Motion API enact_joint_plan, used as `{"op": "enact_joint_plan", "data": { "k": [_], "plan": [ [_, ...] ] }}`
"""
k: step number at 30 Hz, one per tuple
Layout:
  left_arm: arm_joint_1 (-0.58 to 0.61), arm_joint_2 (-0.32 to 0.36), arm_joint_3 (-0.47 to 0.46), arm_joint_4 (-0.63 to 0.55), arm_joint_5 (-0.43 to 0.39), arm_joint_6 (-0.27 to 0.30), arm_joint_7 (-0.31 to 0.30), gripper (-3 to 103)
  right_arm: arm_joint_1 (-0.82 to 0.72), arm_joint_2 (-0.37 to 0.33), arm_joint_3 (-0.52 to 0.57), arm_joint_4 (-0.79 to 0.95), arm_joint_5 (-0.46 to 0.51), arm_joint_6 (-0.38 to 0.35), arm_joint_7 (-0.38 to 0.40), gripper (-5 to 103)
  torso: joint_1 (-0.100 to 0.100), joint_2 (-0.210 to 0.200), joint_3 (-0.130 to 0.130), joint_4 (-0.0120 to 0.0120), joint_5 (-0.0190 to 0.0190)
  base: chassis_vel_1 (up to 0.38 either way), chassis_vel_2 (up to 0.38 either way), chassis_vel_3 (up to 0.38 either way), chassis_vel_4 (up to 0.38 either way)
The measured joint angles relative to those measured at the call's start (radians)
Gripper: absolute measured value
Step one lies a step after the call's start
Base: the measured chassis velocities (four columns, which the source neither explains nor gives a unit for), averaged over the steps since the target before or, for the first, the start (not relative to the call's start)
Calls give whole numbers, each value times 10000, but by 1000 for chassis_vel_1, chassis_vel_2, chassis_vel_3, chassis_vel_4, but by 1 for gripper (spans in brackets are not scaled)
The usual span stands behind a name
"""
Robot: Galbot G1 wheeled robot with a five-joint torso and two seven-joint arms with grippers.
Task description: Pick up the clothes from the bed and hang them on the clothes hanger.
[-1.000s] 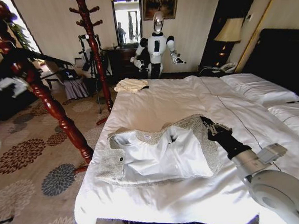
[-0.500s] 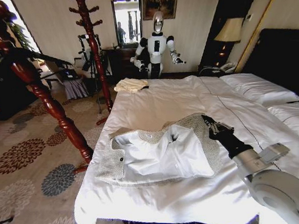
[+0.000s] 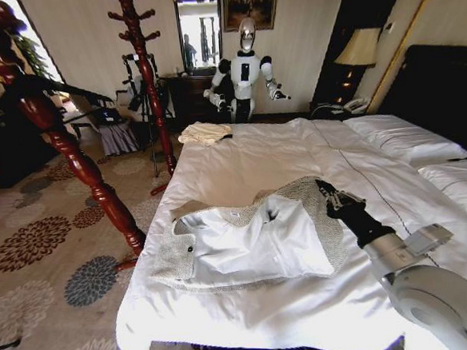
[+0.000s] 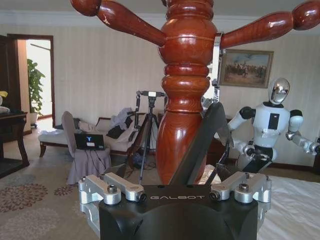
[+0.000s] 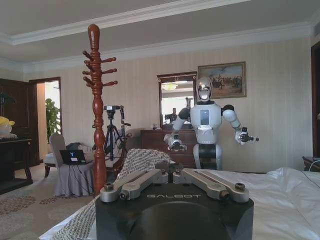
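We see the bed (image 3: 296,150) first — a wide spread of white duvet running away from us, with white pillows (image 3: 403,141) at the far right against a dark headboard (image 3: 444,88). On the near part of the duvet lies the jacket (image 3: 250,236), spread flat and open so that its pale lining faces up and the grey-beige knit shows as a border around it; its collar end points toward the far side of the bed.

Our right arm reaches in from the lower right, and the right gripper (image 3: 329,195) sits at the jacket's right edge, touching the knit there. In the right wrist view the two silver linkages are folded in until they meet, and a fold of the knit (image 5: 142,159) rises just beyond them, so we take the fingers (image 5: 169,169) to be pressed together on the jacket's edge.

To the left of the bed a reddish-brown coat stand (image 3: 72,158) leans through the head view. In the left wrist view its turned post (image 4: 187,95) stands close before the left gripper (image 4: 176,190), and a slim black hanger (image 4: 202,142) rises from between the gripper's linkages, tilted against the post — the fingers themselves are fully open. A small cream folded cloth (image 3: 204,132) lies at the bed's far left corner.
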Motion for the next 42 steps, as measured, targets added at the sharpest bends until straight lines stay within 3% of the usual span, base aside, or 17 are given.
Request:
{"op": "enact_joint_plan", "data": {
  "k": [11,15,17,20,23,30,33,35,42],
  "plan": [
    [-42,485,142,110,-748,830,-260,98,68,-87,-64,0,-1,-4,2,0,-1,0,-1,5,0,0,0,0,0],
    [5,630,177,65,-782,863,-161,95,100,-107,-97,0,-1,-5,0,0,0,0,-1,3,0,0,0,0,0],
    [17,648,185,20,-786,923,-137,90,104,-109,-98,0,-1,-3,0,0,0,0,0,3,1,0,0,0,0],
    [39,653,207,-61,-790,1037,-130,74,105,-115,-97,0,-1,11,2,0,-1,0,0,3,0,0,0,0,0],
    [40,651,208,-77,-852,1053,-136,68,103,-128,-95,0,0,18,3,0,-1,0,-1,4,0,0,0,0,0],
    [35,529,213,-101,-913,1054,-145,36,132,-178,-106,0,8,26,4,0,-1,0,-1,4,0,0,0,0,0],
    [28,498,212,-101,-924,1054,-109,31,143,-191,-111,0,9,28,4,0,-1,0,-1,3,0,0,0,0,0],
    [25,447,211,-102,-934,1054,-36,22,199,-209,-143,0,11,31,3,0,-1,0,0,-4,1,0,0,0,0],
    [-28,426,198,-78,-917,862,172,19,298,-231,-218,0,10,36,-6,0,0,0,-1,3,-1,0,0,0,0]
  ]
}}
